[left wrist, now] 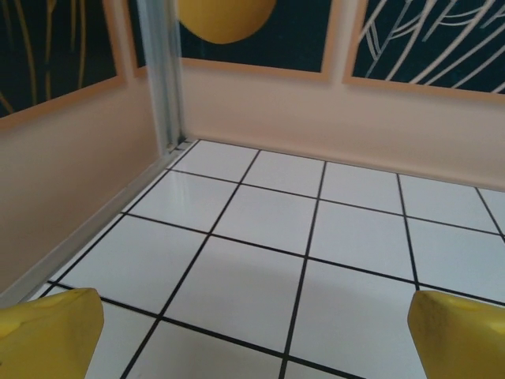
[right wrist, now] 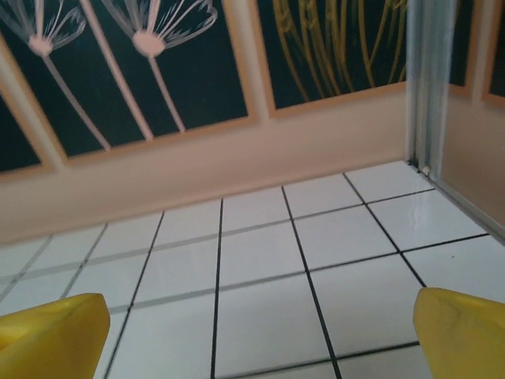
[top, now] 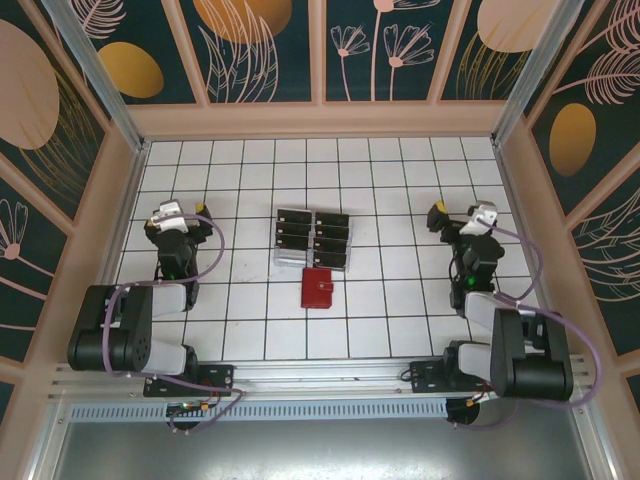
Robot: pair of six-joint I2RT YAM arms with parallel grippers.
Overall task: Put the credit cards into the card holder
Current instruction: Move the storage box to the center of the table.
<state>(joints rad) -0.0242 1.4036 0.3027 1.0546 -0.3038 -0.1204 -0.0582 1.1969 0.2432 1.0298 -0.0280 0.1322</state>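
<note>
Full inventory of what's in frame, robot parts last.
cards: several, exact count unclear; dark with pale marks; two columns in the rack, table centre
rack: 1; clear; under the cards
wallet: 1; red, closed; just on the near side of the rack
table: 1; white tiles, black lines
walls: dark floral panels, peach frames; around the table
left gripper: 1; yellow fingertips, open; over bare tile, left
right gripper: 1; yellow fingertips, open; over bare tile, right
left arm: 1; black; near-left
right arm: 1; black; near-right

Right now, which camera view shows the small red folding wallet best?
The top external view: the small red folding wallet lies closed on the white tiled table, just nearer the arms than the dark cards. Both wrist views face bare tiles and the walls, past their own yellow fingertips.
</note>
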